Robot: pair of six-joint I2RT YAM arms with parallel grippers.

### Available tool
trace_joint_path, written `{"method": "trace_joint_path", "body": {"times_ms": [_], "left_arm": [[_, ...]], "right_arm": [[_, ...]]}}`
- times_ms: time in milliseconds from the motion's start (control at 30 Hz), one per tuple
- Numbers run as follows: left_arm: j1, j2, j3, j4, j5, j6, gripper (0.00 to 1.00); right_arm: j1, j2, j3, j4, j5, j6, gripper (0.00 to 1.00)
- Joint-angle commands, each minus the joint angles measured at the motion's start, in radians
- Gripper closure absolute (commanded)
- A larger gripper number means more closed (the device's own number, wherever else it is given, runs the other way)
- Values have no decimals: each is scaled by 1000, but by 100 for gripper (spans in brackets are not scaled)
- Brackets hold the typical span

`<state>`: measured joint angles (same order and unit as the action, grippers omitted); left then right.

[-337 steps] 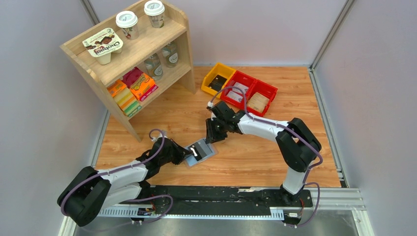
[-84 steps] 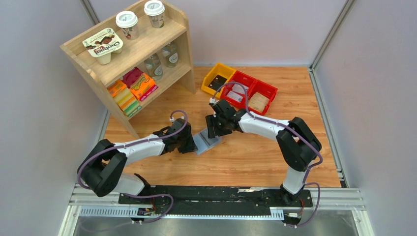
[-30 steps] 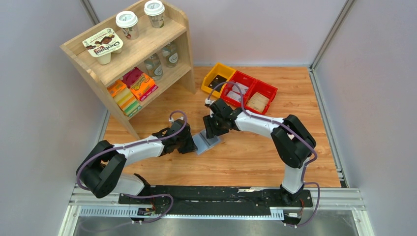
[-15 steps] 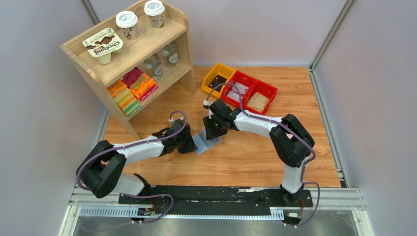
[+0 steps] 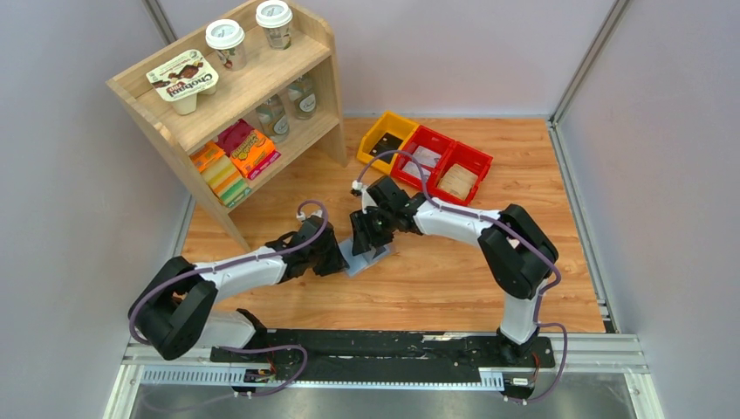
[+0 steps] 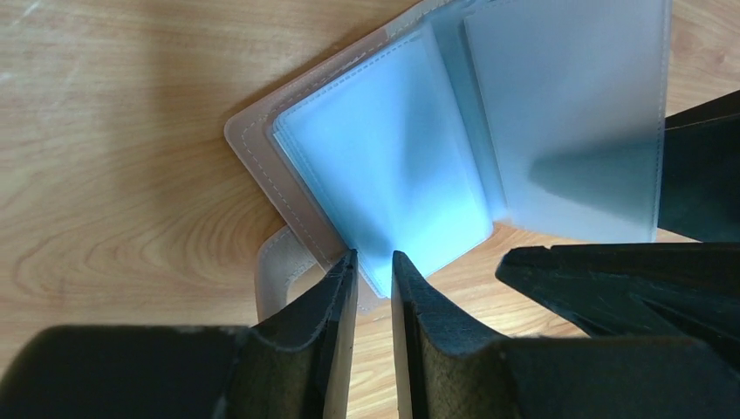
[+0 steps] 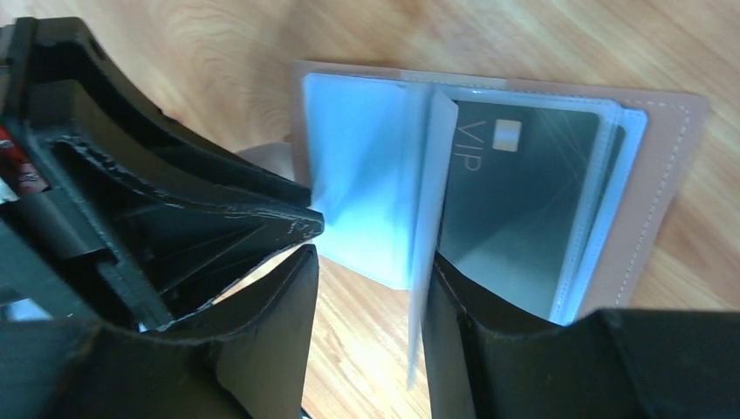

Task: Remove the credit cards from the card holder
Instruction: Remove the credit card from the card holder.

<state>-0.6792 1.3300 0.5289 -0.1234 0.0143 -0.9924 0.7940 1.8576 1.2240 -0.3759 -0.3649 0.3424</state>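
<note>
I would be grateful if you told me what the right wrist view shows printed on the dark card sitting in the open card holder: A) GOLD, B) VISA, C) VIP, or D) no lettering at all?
C: the dark card, sleeved in the right-hand panel of the card holder, bears the letters VIP next to a small pale chip square.

A light wooden two-level shelf (image 5: 262, 78) stands at upper left on the wood-grain counter (image 5: 428, 288). Plain grey walls (image 5: 436, 52) enclose three sides.
</note>
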Motion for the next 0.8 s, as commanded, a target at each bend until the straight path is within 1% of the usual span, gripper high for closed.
{"method": "trace_joint_path", "body": {"times_ms": [0, 200, 367, 467, 600, 767], "left_arm": [[0, -95, -41, -27, -45, -23, 70], [0, -291, -107, -71, -102, -64, 64], [0, -463, -158, -91, -145, -97, 57], [0, -505, -173, -85, -149, -101, 55], [0, -520, -150, -81, -126, -103, 55], [0, -548, -119, -90, -128, -109, 55]], "right_arm": [[11, -15, 2, 92, -123, 44, 51], [17, 106, 37, 69, -198, 84, 51], [22, 138, 63, 37, -195, 80, 51], [22, 147, 85, -9, -163, 69, 51], [22, 108, 83, -1, -144, 57, 52], [24, 91, 94, 14, -203, 59, 46]]}}
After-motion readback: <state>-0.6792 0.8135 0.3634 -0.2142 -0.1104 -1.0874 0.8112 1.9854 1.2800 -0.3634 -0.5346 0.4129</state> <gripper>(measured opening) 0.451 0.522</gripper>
